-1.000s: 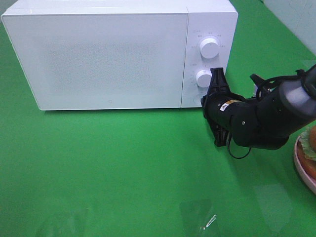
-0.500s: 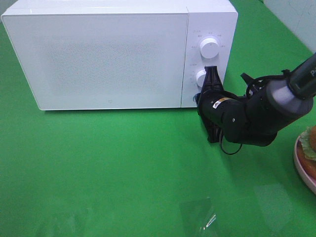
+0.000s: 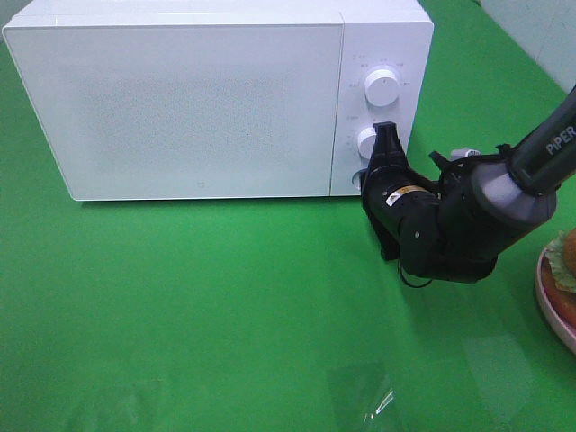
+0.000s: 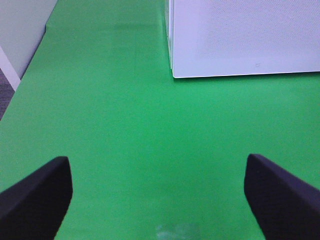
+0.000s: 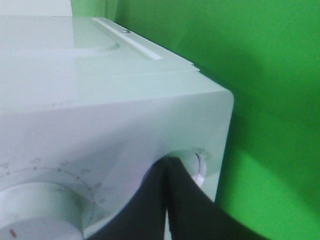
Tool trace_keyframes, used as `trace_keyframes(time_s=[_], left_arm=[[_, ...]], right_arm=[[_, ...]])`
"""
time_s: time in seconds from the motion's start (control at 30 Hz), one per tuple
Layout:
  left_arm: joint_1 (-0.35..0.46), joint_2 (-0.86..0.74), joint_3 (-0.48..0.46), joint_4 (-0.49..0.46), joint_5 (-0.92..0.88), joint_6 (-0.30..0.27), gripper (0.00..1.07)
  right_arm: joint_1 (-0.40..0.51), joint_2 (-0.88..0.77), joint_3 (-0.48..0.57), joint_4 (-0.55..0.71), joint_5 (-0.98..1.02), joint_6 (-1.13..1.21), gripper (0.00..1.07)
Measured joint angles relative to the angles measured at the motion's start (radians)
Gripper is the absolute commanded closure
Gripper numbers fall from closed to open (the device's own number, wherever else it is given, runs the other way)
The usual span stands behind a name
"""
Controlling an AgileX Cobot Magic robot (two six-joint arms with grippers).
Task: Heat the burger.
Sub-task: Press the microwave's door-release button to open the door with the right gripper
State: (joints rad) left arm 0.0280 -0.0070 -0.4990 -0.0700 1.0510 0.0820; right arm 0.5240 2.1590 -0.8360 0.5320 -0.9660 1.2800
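Observation:
The burger [image 3: 565, 258], a brown bun with a green lettuce frill, sits on the pink plate [image 3: 550, 304] at the far right edge, cut off by the frame. The white microwave [image 3: 198, 99] stands at the back with its door closed. My right gripper [image 3: 369, 175] is shut and empty. Its tips [image 5: 167, 163] touch the round button [image 5: 200, 166] at the bottom of the control panel, below the lower knob [image 3: 366, 139]. My left gripper [image 4: 160, 200] is open and empty over the green mat, near the microwave's left corner [image 4: 175, 70].
An upper knob [image 3: 382, 87] sits above the lower knob on the panel. The green mat [image 3: 225, 297] covers the table. A clear plastic scrap [image 3: 373, 400] lies near the front edge. The right arm [image 3: 468, 216] stretches between the plate and the microwave.
My right gripper has moved left and in toward the microwave's control panel, reaching the button below the lower knob. The burger, plate and microwave door have not moved.

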Motion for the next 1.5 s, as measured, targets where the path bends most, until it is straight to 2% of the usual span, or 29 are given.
trace_keyframes(time_s=[0.3,0.53,1.03,1.23,1.5], left_arm=[[0.000,0.000,0.000,0.000,0.000,0.000,0.21],[0.000,0.000,0.000,0.000,0.000,0.000,0.21],[0.000,0.000,0.000,0.000,0.000,0.000,0.21],[0.000,0.000,0.000,0.000,0.000,0.000,0.21],[0.000,0.000,0.000,0.000,0.000,0.000,0.21]], right_arm=[[0.007,0.008,-0.009,0.028,-0.004,0.001,1.07],[0.017,0.052,-0.074,0.090,0.002,-0.003,1.07],[0.018,0.054,-0.083,0.099,0.022,-0.024,1.07],[0.018,0.051,-0.077,0.076,0.026,-0.027,1.07],[-0.017,0.006,-0.001,-0.063,0.029,-0.027,1.07]])
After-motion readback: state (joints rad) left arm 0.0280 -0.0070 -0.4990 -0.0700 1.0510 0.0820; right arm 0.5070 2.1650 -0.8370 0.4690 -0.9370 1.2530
